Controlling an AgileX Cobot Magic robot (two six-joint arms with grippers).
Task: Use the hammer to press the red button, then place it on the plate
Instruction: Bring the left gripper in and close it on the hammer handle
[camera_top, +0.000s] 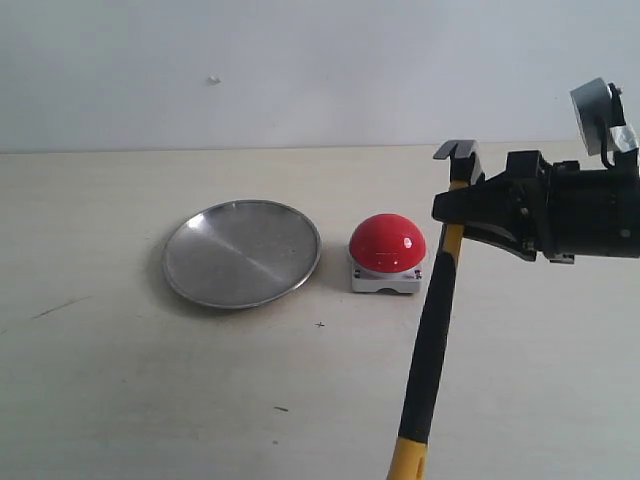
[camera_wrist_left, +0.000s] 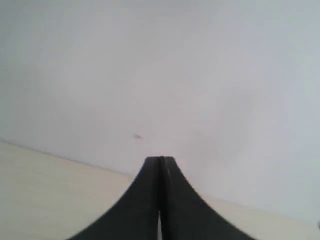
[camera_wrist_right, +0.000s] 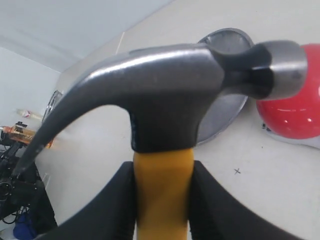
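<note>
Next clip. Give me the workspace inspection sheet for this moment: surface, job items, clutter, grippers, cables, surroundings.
surface: pale table with a few small dark marks.
plate: flat on the table, nothing in it.
red button: on the table just right of the plate, a small gap between them.
hammer: gripped just below its head, with the head up and the claw toward the red button but apart from it.
clutter: nothing seen.
right gripper: shut on the hammer.
left gripper: shut, holding nothing.
cables: dark tangle beyond the table in the right wrist view, blurred.
surroundings: plain pale wall.
</note>
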